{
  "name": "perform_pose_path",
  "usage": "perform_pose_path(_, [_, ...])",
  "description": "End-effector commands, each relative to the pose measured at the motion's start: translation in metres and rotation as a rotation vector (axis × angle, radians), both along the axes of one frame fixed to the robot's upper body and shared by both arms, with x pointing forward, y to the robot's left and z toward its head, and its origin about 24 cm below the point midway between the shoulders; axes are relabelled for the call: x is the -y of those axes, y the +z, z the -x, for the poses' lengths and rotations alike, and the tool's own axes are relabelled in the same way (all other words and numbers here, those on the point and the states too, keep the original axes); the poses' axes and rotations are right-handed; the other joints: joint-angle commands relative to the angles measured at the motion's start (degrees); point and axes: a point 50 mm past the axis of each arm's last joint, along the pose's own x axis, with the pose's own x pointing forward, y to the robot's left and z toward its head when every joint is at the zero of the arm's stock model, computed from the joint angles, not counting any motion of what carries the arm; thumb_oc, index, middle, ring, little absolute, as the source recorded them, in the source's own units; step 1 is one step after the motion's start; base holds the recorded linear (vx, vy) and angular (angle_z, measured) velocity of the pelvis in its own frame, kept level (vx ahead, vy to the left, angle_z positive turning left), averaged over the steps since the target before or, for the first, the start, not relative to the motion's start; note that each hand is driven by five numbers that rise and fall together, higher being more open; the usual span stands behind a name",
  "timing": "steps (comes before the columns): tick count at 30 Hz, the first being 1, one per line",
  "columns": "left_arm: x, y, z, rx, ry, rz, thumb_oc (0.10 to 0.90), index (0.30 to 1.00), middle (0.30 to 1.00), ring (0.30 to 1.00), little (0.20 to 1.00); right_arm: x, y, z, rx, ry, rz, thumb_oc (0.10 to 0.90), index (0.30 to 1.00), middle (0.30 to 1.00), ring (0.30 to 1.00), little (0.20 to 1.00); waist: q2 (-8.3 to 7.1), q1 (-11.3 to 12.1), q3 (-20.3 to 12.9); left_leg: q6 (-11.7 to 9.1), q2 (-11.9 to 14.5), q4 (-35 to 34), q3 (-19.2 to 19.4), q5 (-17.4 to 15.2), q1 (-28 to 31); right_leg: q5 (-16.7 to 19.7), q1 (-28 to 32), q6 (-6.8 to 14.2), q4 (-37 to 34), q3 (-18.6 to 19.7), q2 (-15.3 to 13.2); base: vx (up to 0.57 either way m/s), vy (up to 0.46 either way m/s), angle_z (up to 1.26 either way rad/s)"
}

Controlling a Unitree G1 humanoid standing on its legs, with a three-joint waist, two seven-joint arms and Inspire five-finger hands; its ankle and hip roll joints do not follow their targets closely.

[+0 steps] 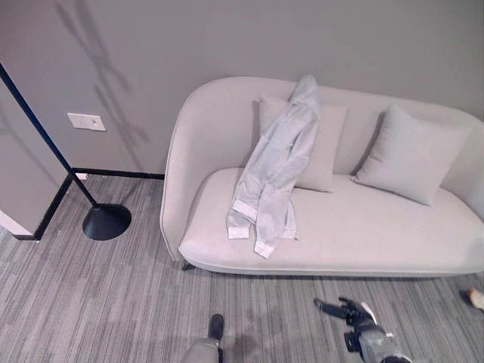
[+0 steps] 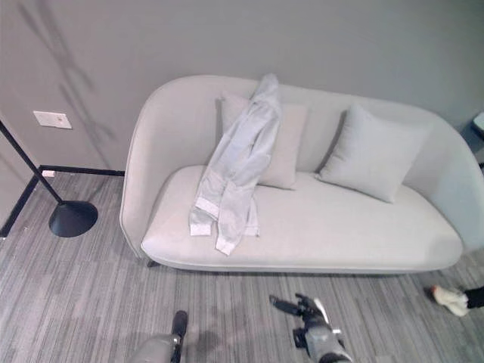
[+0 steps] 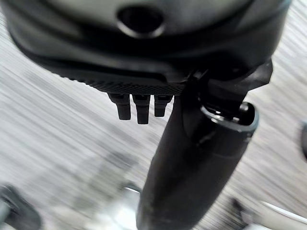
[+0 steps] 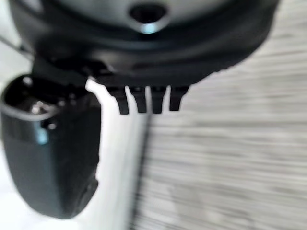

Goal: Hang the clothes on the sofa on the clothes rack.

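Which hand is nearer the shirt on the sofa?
Right, probably. The left hand is out of the head cameras' view; the right hand is low and off toward the shirt's right.

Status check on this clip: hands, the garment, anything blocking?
Left hand and right hand open, low over the floor, holding nothing. Pale shirt draped over sofa backrest and seat, untouched. Nothing between hands and shirt.

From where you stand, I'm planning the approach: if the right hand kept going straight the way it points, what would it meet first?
Probably the sofa's front edge. The right hand points forward over bare carpet, right of the shirt; depth is unclear.
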Motion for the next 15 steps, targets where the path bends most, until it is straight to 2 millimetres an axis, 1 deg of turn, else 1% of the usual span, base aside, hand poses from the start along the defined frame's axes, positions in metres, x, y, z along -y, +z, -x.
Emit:
perform_pose_path(1, [0.011, 0.001, -0.023, 0.053, -0.134, -0.011, 0.8, 0.9, 0.9, 0.9, 0.9, 0.028, 0.042, -0.035, 0.162, 0.003, 0.169, 0.8, 0.9, 0.9, 0.9, 0.9, 2.06, 1.24, -2.15, 0.03, 2.93, 0.81, -1.76, -3.66, 1.38, 2.61, -4.26, 0.66, 3.92, -3.03, 4.89, 0.17, 0.165, -0.17])
perform_pose_path(2, [0.011, 0.002, -0.029, 0.071, -0.159, -0.018, 0.8, 0.9, 0.9, 0.9, 0.9, 0.028, 0.05, -0.043, 0.189, -0.002, 0.186, 0.8, 0.9, 0.9, 0.9, 0.9, 2.42, 1.11, -1.78, 0.59, 2.94, 0.83, -1.41, -4.05, 2.05, 4.26, -6.09, 2.05, 8.09, -3.75, 4.28, 0.08, 0.114, -0.29])
perform_pose_path(3, [0.013, 0.004, -0.036, 0.086, -0.194, -0.022, 0.8, 0.9, 0.9, 0.9, 0.9, 0.027, 0.063, -0.056, 0.233, -0.005, 0.204, 0.8, 0.9, 0.9, 0.9, 0.9, 2.99, 0.66, -1.11, 1.3, 2.89, 0.71, -1.41, -4.5, 3.04, 6.29, -8.25, 3.27, 12.88, -4.22, 3.64, 0.13, 0.212, -0.29])
perform_pose_path(4, [0.015, 0.005, -0.042, 0.092, -0.237, -0.029, 0.8, 0.9, 0.9, 0.9, 0.9, 0.026, 0.073, -0.067, 0.27, -0.028, 0.214, 0.8, 0.9, 0.9, 0.9, 0.9, 4.35, -0.11, -0.26, 2.27, 3.01, 0.58, -1.37, -5.16, 4.53, 9.29, -11.22, 4.72, 19.66, -5.16, 3.06, 0.13, 0.19, -0.16])
perform_pose_path(5, [0.016, 0.004, -0.042, 0.087, -0.238, -0.026, 0.8, 0.9, 0.9, 0.9, 0.9, 0.023, 0.075, -0.071, 0.277, -0.036, 0.206, 0.8, 0.9, 0.9, 0.9, 0.9, 4.79, -0.36, 0.07, 2.58, 3.01, 0.13, -1.39, -5.47, 5.65, 10.35, -12.41, 4.77, 21.31, -5.78, 2.44, 0.1, 0.132, 0.08])
perform_pose_path(6, [0.016, 0.004, -0.042, 0.087, -0.238, -0.026, 0.8, 0.9, 0.9, 0.9, 0.9, 0.023, 0.075, -0.071, 0.278, -0.036, 0.206, 0.8, 0.9, 0.9, 0.9, 0.9, 4.76, -0.37, 0.16, 2.6, 2.96, 0.08, -1.38, -5.45, 5.73, 10.28, -12.41, 4.79, 21.43, -5.76, 2.38, 0.09, 0.051, 0.17])
perform_pose_path(7, [0.017, 0.003, -0.041, 0.081, -0.236, -0.022, 0.8, 0.9, 0.9, 0.9, 0.9, 0.019, 0.076, -0.074, 0.28, -0.041, 0.196, 0.8, 0.9, 0.9, 0.9, 0.9, 5.22, -0.42, 0.38, 2.59, 3.03, -0.66, -1.48, -5.75, 6.89, 9.78, -13.12, 4.13, 20.97, -7.48, 0.83, 0.11, 0.023, 0.31])
perform_pose_path(8, [0.018, 0.003, -0.039, 0.076, -0.241, -0.017, 0.8, 0.9, 0.9, 0.9, 0.9, 0.017, 0.075, -0.075, 0.276, -0.048, 0.182, 0.8, 0.9, 0.9, 0.9, 0.9, 5.57, -0.27, 0.2, 2.32, 3.32, -1.18, -1.65, -5.93, 7.41, 8.8, -13.84, 3.05, 18.98, -8.88, -0.39, 0.16, -0.015, 0.27])
perform_pose_path(9, [0.019, 0.003, -0.04, 0.073, -0.255, -0.015, 0.8, 0.9, 0.9, 0.9, 0.9, 0.016, 0.074, -0.076, 0.265, -0.053, 0.162, 0.8, 0.9, 0.9, 0.9, 0.9, 5.89, -0.35, 0.18, 1.75, 3.89, -1.92, -2.36, -6.3, 7.98, 6.73, -14.59, 1.53, 15.74, -9.83, -1.41, 0.14, -0.074, 0.18])
perform_pose_path(10, [0.021, 0.002, -0.041, 0.072, -0.266, -0.007, 0.8, 0.9, 0.9, 0.9, 0.9, 0.018, 0.073, -0.076, 0.251, -0.053, 0.156, 0.8, 0.9, 0.9, 0.9, 0.9, 5.82, -0.32, 0.77, 1.28, 4.05, -1.92, -2.93, -6.31, 8.16, 6.11, -15.1, 0.47, 11.92, -9.66, -2.61, 0.18, -0.147, 0.25])
perform_pose_path(11, [0.018, 0.002, -0.038, 0.059, -0.266, -0.017, 0.8, 0.9, 0.9, 0.9, 0.9, 0.03, 0.068, -0.068, 0.215, -0.116, 0.126, 0.8, 0.9, 0.9, 0.9, 0.9, 4.69, -0.57, 1.08, 0.8, 3.37, -1.7, -4.09, -6.83, 8.53, 7.02, -14.41, 0.76, 4.49, -5.67, -2.71, 0.18, -0.15, 0.43])
perform_pose_path(12, [0.016, 0.002, -0.034, 0.043, -0.268, -0.021, 0.8, 0.9, 0.9, 0.9, 0.9, 0.029, 0.063, -0.064, 0.188, -0.125, 0.109, 0.8, 0.9, 0.9, 0.9, 0.9, 4.0, -0.09, 0.79, 0.71, 3.06, -2.42, -3.69, -7.05, 8.82, 7.71, -13.32, 0.85, 1.15, -4.97, -2.47, 0.17, -0.158, 0.69])
perform_pose_path(13, [0.016, 0.001, -0.03, 0.036, -0.26, -0.02, 0.8, 0.9, 0.9, 0.9, 0.9, 0.03, 0.059, -0.061, 0.164, -0.14, 0.09, 0.8, 0.9, 0.9, 0.9, 0.9, 3.45, 0.34, 0.64, 0.49, 2.92, -3.05, -3.41, -6.9, 8.65, 8.39, -12.56, 0.98, -1.29, -5.21, -2.43, 0.08, -0.13, 0.63])
perform_pose_path(14, [0.015, 0.001, -0.028, 0.032, -0.255, -0.019, 0.8, 0.9, 0.9, 0.9, 0.9, 0.031, 0.059, -0.061, 0.159, -0.151, 0.078, 0.8, 0.9, 0.9, 0.9, 0.9, 3.3, 0.64, 0.44, 0.29, 2.93, -3.49, -3.49, -6.53, 8.23, 9.15, -12.41, 1.2, -2.88, -5.46, -2.35, 0.02, -0.09, 0.37])
perform_pose_path(15, [0.015, 0.001, -0.028, 0.032, -0.255, -0.019, 0.8, 0.9, 0.9, 0.9, 0.9, 0.031, 0.059, -0.062, 0.159, -0.151, 0.078, 0.8, 0.9, 0.9, 0.9, 0.9, 3.3, 0.57, 0.38, 0.28, 2.94, -3.52, -3.54, -6.5, 8.17, 9.23, -12.39, 1.19, -3.03, -5.53, -2.32, -0.01, -0.091, 0.12])
